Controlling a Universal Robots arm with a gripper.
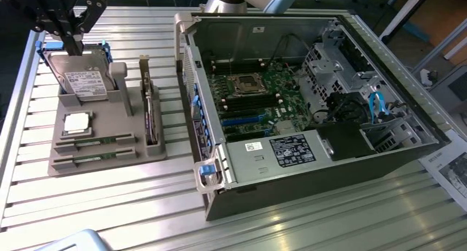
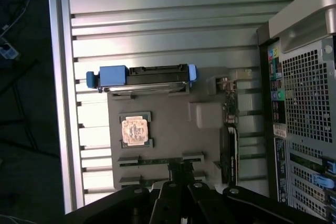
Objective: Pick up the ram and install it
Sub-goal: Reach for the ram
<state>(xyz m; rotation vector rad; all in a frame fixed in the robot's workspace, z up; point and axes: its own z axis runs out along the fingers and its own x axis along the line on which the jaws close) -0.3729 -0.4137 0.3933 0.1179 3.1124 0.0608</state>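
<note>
My pincer (image 1: 73,44), shut and empty, hangs above the grey holder (image 1: 109,169). The ram (image 1: 93,144) and its twin (image 1: 93,158) lie in slots at the holder's end farthest from the hard drive (image 1: 86,81). A clean pick, I judge, needs jaws spread, centred mid-stick, square to its length.

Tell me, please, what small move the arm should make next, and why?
Probably open the end effector: it is shut, holds nothing, and hangs over the grey holder, where both ram sticks lie in their slots.
</note>
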